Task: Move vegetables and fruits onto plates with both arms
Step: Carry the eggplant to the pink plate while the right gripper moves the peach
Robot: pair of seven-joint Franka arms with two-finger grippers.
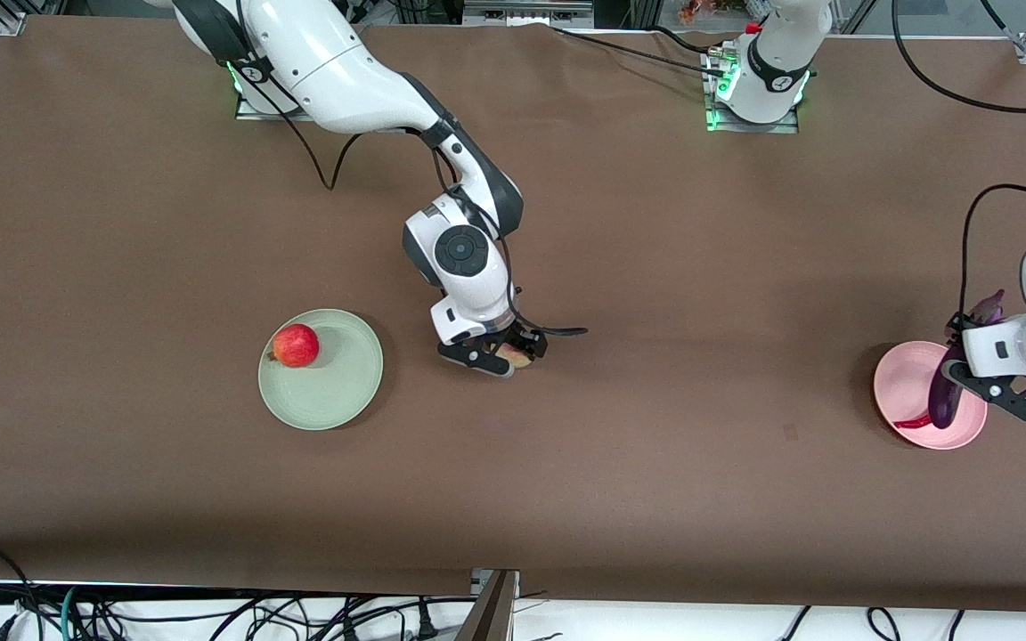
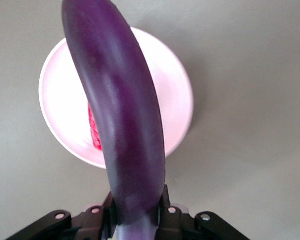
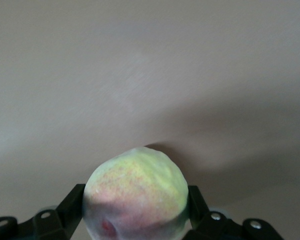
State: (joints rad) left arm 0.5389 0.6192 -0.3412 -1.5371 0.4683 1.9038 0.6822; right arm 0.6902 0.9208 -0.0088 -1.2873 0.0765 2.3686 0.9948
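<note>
Brown cloth covers the table (image 1: 655, 499), with both arms' bases along its upper edge in the front view. Toward the right arm's end lies the green plate (image 1: 335, 392), and the apple (image 1: 296, 345) sits on it near the rim. Beside that plate, toward the middle of the table, the right gripper (image 1: 506, 354) is down low at the cloth, its fingers (image 3: 72, 207) clamped on either side of the peach (image 3: 136, 197); whether the peach touches the cloth cannot be told. Toward the left arm's end lies the pink plate (image 1: 900, 383), with the red chili (image 1: 911, 422) in it. The left gripper (image 1: 967, 369) hangs over this plate, gripping the eggplant (image 2: 120, 115) by one end, the rest of it hanging down across the plate and above the chili.
</note>
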